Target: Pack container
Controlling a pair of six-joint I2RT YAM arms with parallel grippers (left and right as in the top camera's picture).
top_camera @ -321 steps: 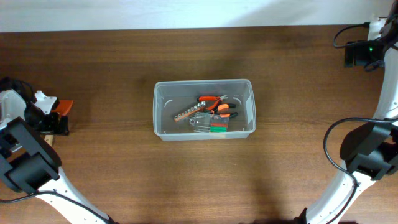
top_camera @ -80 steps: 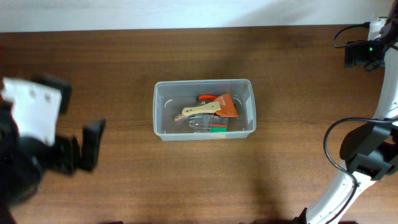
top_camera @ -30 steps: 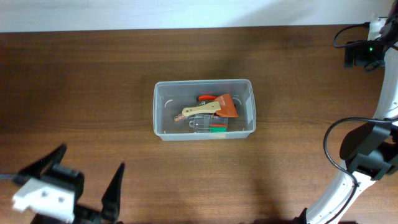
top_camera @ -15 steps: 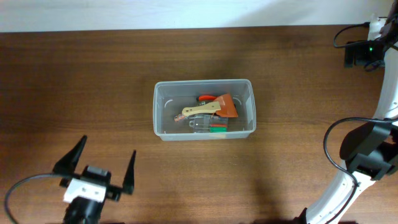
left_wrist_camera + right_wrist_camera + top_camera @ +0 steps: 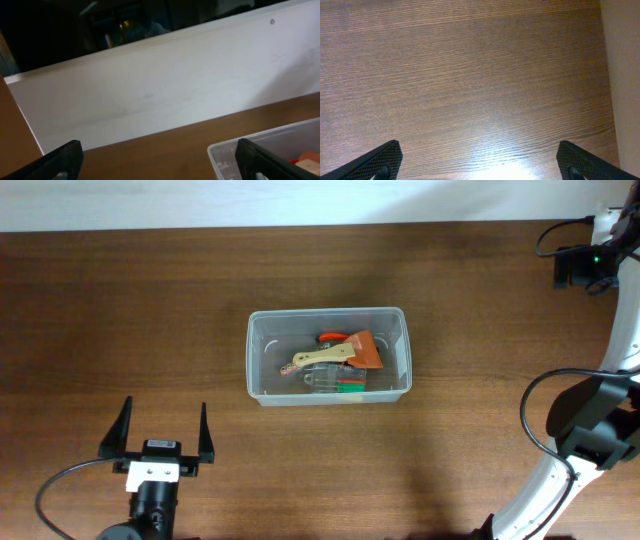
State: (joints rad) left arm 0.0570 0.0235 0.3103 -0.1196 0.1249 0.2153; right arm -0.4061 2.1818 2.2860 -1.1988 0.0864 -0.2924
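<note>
The container (image 5: 258, 352) sits mid-counter (image 5: 150, 300), holding a scraper (image 5: 345, 354), pliers (image 5: 333, 338) and a small clear case (image 5: 325, 379). The 2 hands are spread wide and grasp nothing: the left hand (image 5: 165, 406) is near the front left, well apart from the container, and the right hand (image 5: 479, 150) faces bare wood. Likely risk: a reach back in with fingers this wide clips the rim, shoving the light container and jolting the loosely stacked scraper

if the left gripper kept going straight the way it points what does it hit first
Likely nothing on the table: the open left gripper points across bare wood, passing left of the container. The white wall past the far edge comes first, depth unclear.
</note>
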